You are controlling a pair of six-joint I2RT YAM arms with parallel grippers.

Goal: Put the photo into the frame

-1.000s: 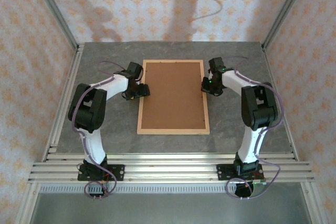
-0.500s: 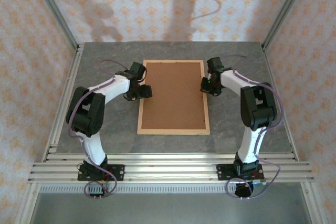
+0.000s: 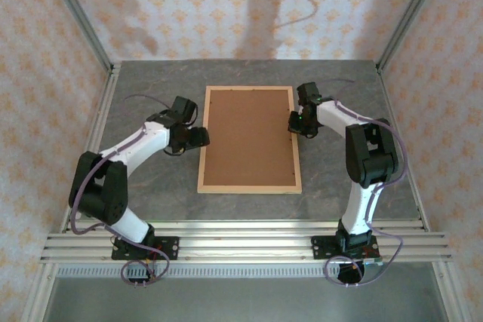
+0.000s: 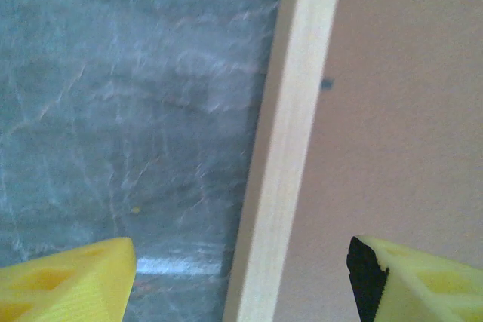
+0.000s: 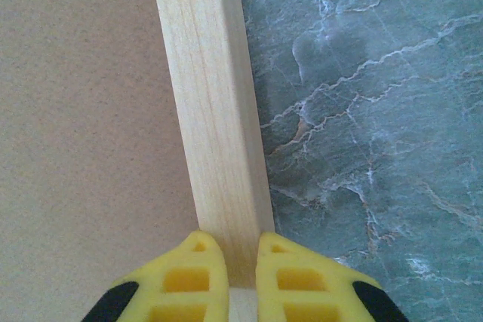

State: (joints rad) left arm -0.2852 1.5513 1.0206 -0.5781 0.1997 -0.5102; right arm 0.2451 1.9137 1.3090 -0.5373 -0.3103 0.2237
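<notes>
The frame of light wood lies flat mid-table with a brown backing board inside it. The photo is hidden. My left gripper hangs open at the frame's left rail. One yellow finger is over the table and the other over the board, neither touching the wood. My left gripper's opening straddles the rail. My right gripper is shut on the right rail, which is wider than the gap between its yellow fingertips.
The grey marbled tabletop surrounds the frame on all sides. Aluminium posts and patterned walls close the cell at the left, right and back. A metal rail runs along the near edge, where both arm bases are bolted.
The left arm has swung its elbow outward and down to the left. Its gripper has slid a little toward the near side along the left rail. The right arm has not moved.
</notes>
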